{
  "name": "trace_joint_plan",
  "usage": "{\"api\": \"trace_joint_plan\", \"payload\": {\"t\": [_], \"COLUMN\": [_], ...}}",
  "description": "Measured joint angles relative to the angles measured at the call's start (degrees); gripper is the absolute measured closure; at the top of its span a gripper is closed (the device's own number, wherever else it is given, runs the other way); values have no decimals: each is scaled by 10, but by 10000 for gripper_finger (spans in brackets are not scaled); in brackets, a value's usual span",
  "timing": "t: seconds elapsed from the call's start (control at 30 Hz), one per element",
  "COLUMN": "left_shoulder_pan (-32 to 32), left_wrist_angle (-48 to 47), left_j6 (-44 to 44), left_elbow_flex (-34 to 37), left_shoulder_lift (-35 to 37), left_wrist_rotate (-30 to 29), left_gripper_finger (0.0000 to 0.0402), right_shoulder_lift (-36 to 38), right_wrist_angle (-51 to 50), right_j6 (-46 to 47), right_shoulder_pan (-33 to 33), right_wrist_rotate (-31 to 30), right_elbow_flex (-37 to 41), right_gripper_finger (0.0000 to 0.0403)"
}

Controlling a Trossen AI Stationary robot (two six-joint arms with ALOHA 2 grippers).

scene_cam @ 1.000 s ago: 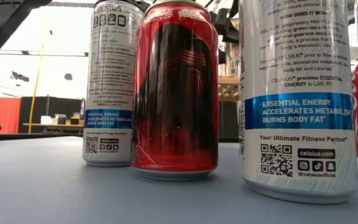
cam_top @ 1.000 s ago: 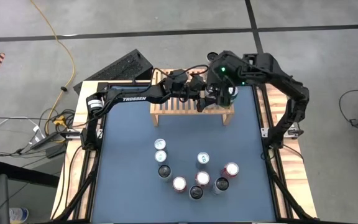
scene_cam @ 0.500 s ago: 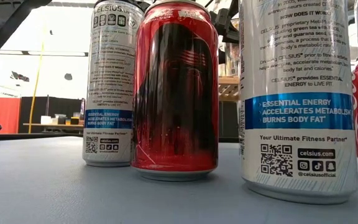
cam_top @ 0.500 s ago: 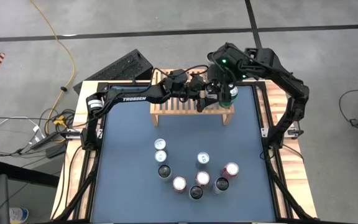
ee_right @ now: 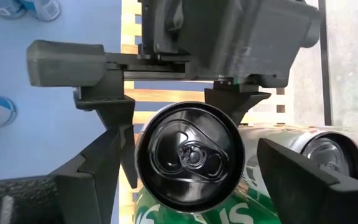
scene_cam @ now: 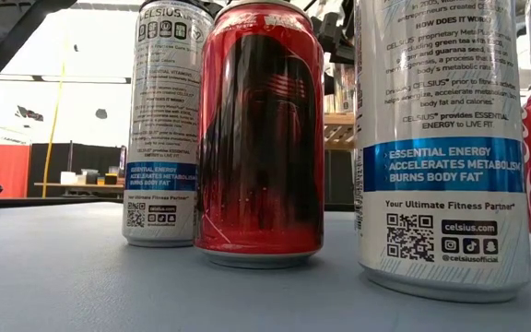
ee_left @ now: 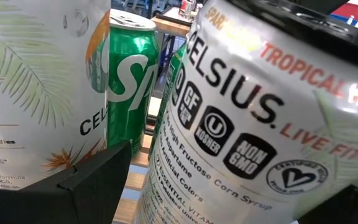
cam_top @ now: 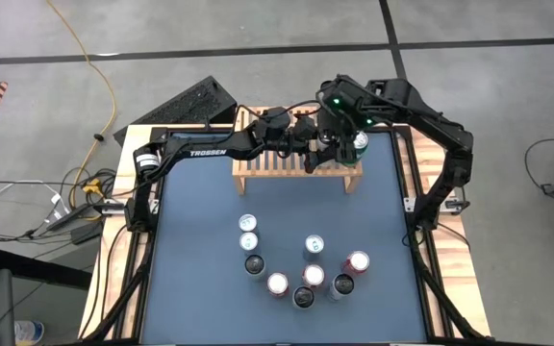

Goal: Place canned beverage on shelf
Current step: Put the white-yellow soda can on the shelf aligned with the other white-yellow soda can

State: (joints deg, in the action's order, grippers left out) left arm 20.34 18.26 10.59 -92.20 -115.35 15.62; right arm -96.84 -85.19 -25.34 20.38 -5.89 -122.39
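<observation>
While the left gripper [cam_top: 317, 154] gaped around a white can [ee_left: 253, 124] on the shelf [cam_top: 267, 169], the right gripper [ee_right: 191, 180], spread and empty, had lowered slightly above it.

Left gripper [cam_top: 313, 154] agape; right gripper [cam_top: 344, 154] agape, arms converging.

Change noted, high view: right arm [cam_top: 421, 106] shifted over the shelf's [cam_top: 277, 165] 3 o'clock end; its wrist and green indicator light moved toward 9 o'clock, and its elbow drew slightly toward 12 o'clock. The right gripper [cam_top: 339, 144] closed in above the white can [ee_right: 188, 155].
</observation>
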Motion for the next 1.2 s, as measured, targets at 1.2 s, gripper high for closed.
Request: {"api": "trace_joint_plan", "payload": {"t": [1.2], "left_shoulder_pan": [-1], "left_wrist_angle": [0], "left_j6": [7], "left_elbow_flex": [0], "left_shoulder_lift": [0], "left_wrist_rotate": [10], "left_gripper_finger": [41], "right_shoulder_lift": [3], "right_wrist_angle": [-48], "right_j6": [6], "right_shoulder_pan": [18], "right_wrist_rotate": [-21], "right_elbow_flex": [-2], "right_gripper_finger": [247]}}
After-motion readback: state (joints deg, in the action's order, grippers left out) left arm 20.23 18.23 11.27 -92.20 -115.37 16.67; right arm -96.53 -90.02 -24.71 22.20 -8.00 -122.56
